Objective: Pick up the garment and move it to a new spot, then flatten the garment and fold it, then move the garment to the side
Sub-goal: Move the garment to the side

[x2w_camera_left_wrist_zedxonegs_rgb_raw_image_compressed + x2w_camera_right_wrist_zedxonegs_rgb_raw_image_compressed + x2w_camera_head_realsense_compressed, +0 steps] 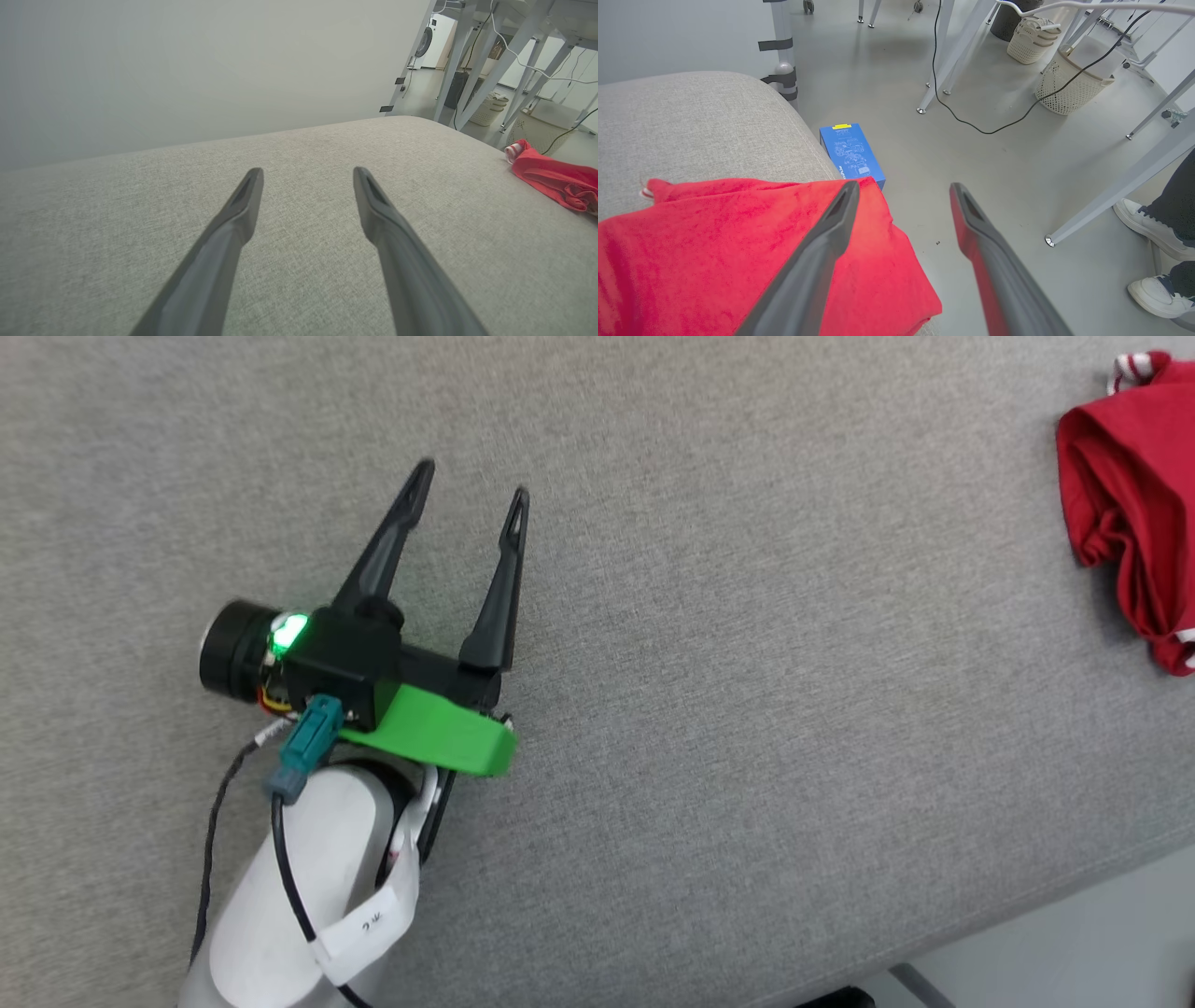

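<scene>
Head view. The grey cushion [747, 709] is the reference surface. The left gripper [472, 482] hovers over the cushion's left half, its two dark fingers spread wide with nothing between them. A green bracket and a lit green lamp sit at the finger base. A white tag [373, 919] wraps the pale forearm; its marks are too small to read. The garment [1134, 476] lies bunched at the cushion's far right edge, red with a bit of red-white striped trim at its top. It is well apart from the left gripper.

Left wrist view. The same fingers are parted wide over bare cushion, empty. The garment lies at the cushion's right margin, trim end toward the table legs beyond.

Right wrist view. The right gripper [904, 185] is above the cushion's corner, fingers apart, with nothing clamped. The garment drapes over that corner beneath the left-hand finger. A blue box [852, 151] with a yellow sticker stands on the floor against the cushion's corner; its print is unreadable. White baskets [1071, 84], a black cable [994, 128] and a person's white shoes [1148, 224] lie farther out.
</scene>
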